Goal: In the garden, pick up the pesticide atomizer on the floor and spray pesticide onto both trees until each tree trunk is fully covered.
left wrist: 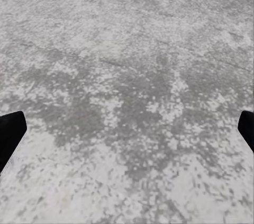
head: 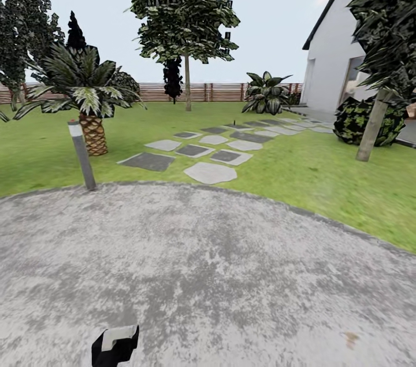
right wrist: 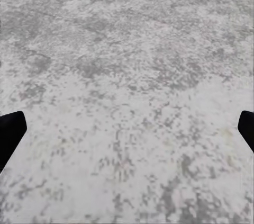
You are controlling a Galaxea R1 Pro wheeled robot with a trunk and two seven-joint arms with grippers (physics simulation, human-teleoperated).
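Two trees stand out on the lawn [head: 323, 182], well away from both grippers — one [head: 185, 14] far back near the fence [head: 219, 91], its thin pale trunk [head: 188, 85] upright; the other [head: 384, 14] at right by the white house [head: 332, 60], trunk [head: 372, 124] leaning slightly. Left gripper [left wrist: 127, 134] and right gripper [right wrist: 127, 134] — black fingertips spread wide, nothing between them, gravel [head: 219, 274] below. Spray bottle not spotted. A black-and-white robot part [head: 115, 345] sits at the head view's bottom edge.

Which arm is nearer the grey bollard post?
Left, likely. The left arm sits on the same side as the bollard post, well short of it across the gravel. The right gripper faces gravel; its place is unclear.
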